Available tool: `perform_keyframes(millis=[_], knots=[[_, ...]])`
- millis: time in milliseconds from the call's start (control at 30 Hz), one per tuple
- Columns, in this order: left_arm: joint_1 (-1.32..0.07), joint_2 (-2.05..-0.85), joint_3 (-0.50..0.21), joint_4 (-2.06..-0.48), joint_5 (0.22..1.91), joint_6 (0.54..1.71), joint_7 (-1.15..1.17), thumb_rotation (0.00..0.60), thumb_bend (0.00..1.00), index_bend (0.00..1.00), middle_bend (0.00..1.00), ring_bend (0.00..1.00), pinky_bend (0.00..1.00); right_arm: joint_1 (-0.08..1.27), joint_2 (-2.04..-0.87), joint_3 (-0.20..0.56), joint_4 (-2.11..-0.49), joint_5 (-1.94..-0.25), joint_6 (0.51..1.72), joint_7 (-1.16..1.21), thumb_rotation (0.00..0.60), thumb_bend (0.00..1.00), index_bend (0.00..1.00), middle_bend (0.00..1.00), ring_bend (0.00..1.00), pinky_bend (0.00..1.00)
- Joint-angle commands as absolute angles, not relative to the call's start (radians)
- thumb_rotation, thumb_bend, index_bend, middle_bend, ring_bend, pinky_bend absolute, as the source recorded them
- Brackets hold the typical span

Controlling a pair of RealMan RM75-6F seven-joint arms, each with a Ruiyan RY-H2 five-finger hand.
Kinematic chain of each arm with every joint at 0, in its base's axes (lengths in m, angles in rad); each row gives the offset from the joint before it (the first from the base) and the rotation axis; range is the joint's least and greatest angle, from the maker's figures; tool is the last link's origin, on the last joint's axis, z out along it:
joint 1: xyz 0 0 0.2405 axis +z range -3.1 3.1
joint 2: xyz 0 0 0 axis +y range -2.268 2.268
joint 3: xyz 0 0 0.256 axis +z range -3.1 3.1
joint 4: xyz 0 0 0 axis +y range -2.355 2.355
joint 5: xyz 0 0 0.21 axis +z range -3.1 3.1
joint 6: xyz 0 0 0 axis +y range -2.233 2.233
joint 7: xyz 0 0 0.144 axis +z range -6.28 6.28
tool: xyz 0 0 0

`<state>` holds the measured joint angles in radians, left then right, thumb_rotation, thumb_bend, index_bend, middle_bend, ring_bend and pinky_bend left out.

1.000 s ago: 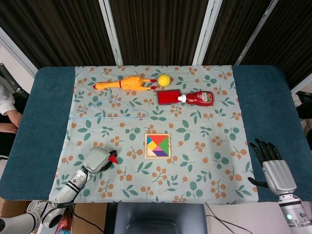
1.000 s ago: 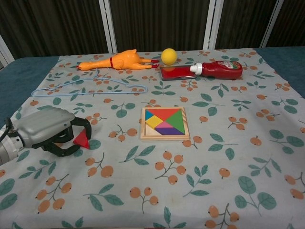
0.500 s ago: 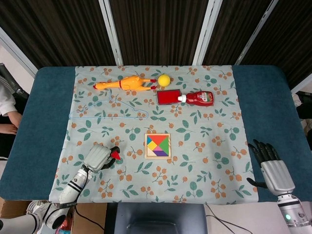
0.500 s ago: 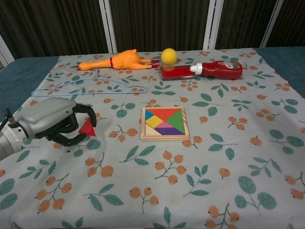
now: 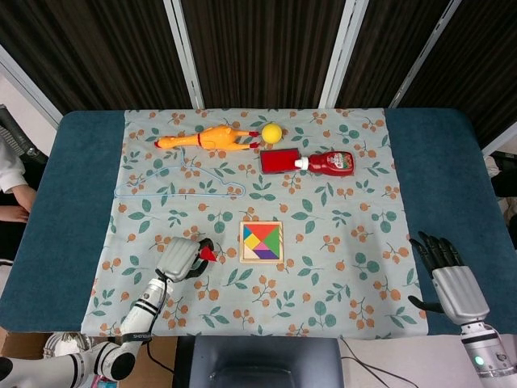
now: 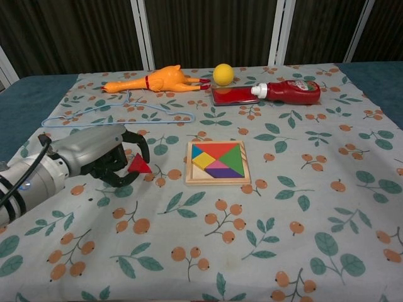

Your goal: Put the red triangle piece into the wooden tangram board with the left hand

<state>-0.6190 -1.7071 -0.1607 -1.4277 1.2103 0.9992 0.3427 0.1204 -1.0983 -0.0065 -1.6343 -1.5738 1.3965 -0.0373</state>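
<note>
Now the left hand (image 6: pixel 101 157) is pinching the red triangle piece (image 6: pixel 139 165) left of centre, bare cloth separating it from the wooden tangram board (image 6: pixel 217 163); the right hand (image 5: pixel 447 271) is resting with fingers spread, holding nothing, lower right.

The left hand (image 6: pixel 104 158) hangs low over the table to the left of the wooden board (image 6: pixel 217 163), its forearm reaching in from the near left corner. Its fingers curl inward and pinch the red triangle (image 6: pixel 139 165) at their tips, on the side facing the board, with a gap between piece and board. The right hand (image 5: pixel 449 275) rests far to the right of the board near the table's edge, palm down, dark fingers spread and holding nothing.
</note>
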Motion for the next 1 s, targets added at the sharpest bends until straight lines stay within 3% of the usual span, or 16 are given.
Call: perform_keyframes(millis=[33, 467, 1000], knots=[[-0.629, -1.744, -0.179, -1.453, 1.159, 1.015, 0.406, 0.600, 0.41, 0.67, 1.00, 1.00, 1.00, 0.114, -1.085, -0.008, -1.635, -1.582, 1.411, -0.013, 0.600, 0.20, 0.00, 0.00, 0.00, 0.00], [-0.688, -1.892, -0.213, -1.410, 1.076, 1.059, 0.568, 0.600, 0.41, 0.67, 1.00, 1.00, 1.00, 0.097, -1.032, -0.009, -1.625, -1.605, 1.463, 0.131, 0.600, 0.20, 0.00, 0.00, 0.00, 0.00], [-0.773, -1.977, -0.278, -1.368, 0.966, 1.045, 0.648, 0.600, 0.41, 0.65, 1.00, 1.00, 1.00, 0.083, -1.001, -0.010, -1.613, -1.622, 1.494, 0.211, 0.600, 0.20, 0.00, 0.00, 0.00, 0.00]])
